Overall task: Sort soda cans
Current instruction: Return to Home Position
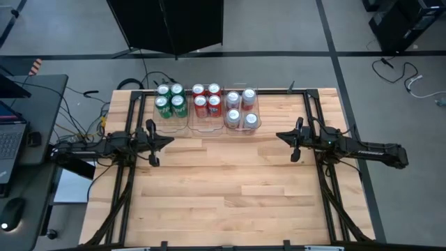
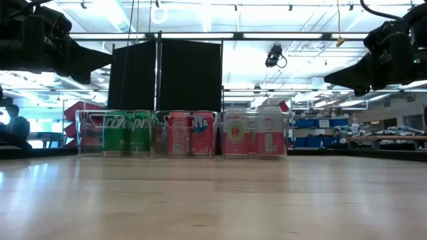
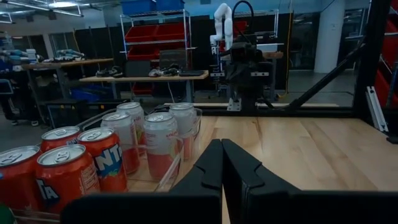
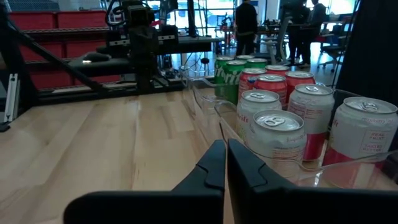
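Several soda cans stand upright in three clear trays at the table's far edge. The green cans point(image 1: 170, 99) fill the left tray, the red cans point(image 1: 206, 99) the middle tray, the silver-grey cans point(image 1: 242, 109) the right tray. The low view shows the same row: green cans point(image 2: 125, 133), red cans point(image 2: 189, 133), silver-grey cans point(image 2: 253, 135). My left gripper point(image 1: 167, 140) hovers shut at the table's left side, in front of the trays. My right gripper point(image 1: 280, 136) hovers shut at the right side, pointing at the left one. Neither touches a can.
Black frame rails point(image 1: 310, 118) run along both table sides and the far edge. A laptop desk point(image 1: 21, 132) with cables stands left of the table. The bare wooden tabletop point(image 1: 223, 188) stretches from the trays to the near edge. People point(image 4: 249, 18) stand in the room beyond.
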